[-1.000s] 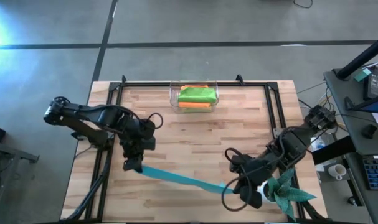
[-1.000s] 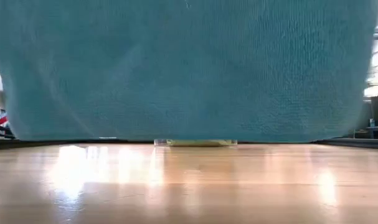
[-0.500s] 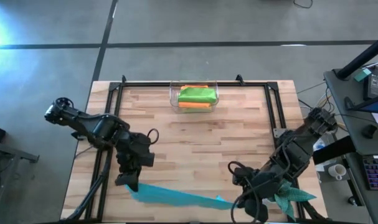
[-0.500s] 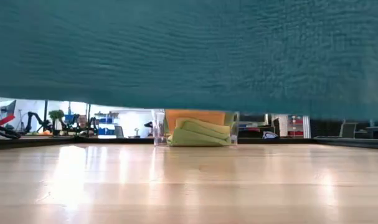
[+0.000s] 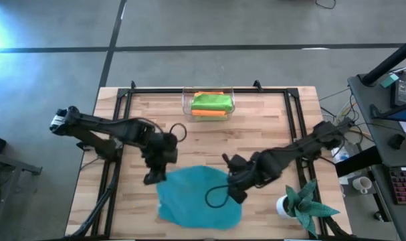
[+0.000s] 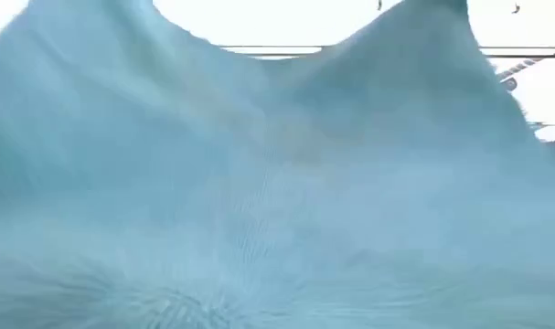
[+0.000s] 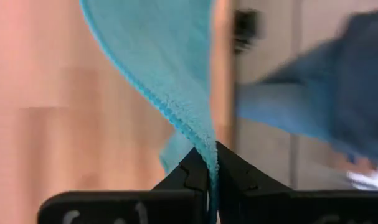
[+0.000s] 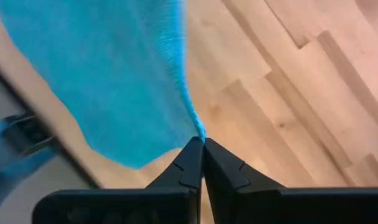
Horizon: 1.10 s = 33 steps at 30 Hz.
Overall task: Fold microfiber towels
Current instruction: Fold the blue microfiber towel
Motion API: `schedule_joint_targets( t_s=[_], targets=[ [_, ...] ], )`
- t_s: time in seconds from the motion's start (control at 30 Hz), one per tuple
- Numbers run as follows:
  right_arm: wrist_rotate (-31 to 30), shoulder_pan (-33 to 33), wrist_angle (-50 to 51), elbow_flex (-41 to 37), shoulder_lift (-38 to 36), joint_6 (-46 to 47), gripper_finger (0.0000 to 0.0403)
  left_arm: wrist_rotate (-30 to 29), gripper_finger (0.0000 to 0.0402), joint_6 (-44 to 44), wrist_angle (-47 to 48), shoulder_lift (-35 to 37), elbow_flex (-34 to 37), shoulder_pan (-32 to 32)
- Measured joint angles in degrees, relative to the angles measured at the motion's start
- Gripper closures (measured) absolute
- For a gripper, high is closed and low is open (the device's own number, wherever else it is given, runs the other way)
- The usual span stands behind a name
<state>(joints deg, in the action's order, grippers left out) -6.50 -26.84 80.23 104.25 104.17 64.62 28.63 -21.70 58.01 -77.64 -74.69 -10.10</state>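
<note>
**Blue towel held spread over front edge**

Both arms have swung inward since a sec ago; the light blue towel (image 5: 197,197), then a thin strip stretched betw. them, now hangs as a broad sheet at 6 o'clock above the table (image 5: 269,120), its near edge at or over the front rim.

Left gripper (image 5: 154,177) sits at towel's 10 o'clock corner, clenched on that corner; left wrist view shows cloth edge pinched betw. the fingers (image 7: 190,174). Right gripper (image 5: 235,195) at the 2–3 o'clock corner, clamped on the cloth tip, per right wrist view.

Bare wood from centre to 12 o'clock. Clear bin (image 5: 186,107) at 12 holds green and orange towels (image 5: 211,103). Plant (image 5: 303,204) at 4–5 o'clock, near right arm.

Low view: blue cloth fills most of the frame, hiding nearly all else; only high view gives layout.
</note>
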Motion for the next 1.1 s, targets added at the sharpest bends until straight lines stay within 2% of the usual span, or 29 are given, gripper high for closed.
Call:
schedule_joint_targets(
  t_s=[0.13,0.37,0.47,0.67,0.9,1.03,1.1],
  targets=[
    [-0.67,2.86,0.11,-0.02,4.27,-3.33,0.0394,-5.9,0.0401,2.99,0.08,-0.01,3.57,5.62],
    [-6.15,6.58,0.71,-0.02,9.0,-10.27,0.0394,-16.49,0.0401,5.59,-0.46,-0.01,11.34,12.32],
    [-7.94,8.11,1.72,-0.02,9.88,-12.87,0.0394,-20.1,0.0402,7.9,-1.21,-0.01,13.65,14.01],
    [-12.59,10.23,5.29,-0.58,10.23,-15.99,0.0394,-31.8,0.0402,9.18,-1.58,-0.01,16.39,15.79],
    [-14.68,11.9,2.97,-1.81,9.56,-22.54,0.0394,-32.52,0.0402,10.16,-1.83,-0.01,17.09,16.46],
    [-14.54,10.82,-2.15,-3.77,9.56,-29.28,0.0394,-27.68,0.0402,13.31,0.31,0.08,17.09,15.79],
    [-14.16,9.55,-4.17,-4.65,9.55,-30.8,0.0394,-27.07,0.0402,13.55,1.29,0.23,17.09,14.91]
  ],
)
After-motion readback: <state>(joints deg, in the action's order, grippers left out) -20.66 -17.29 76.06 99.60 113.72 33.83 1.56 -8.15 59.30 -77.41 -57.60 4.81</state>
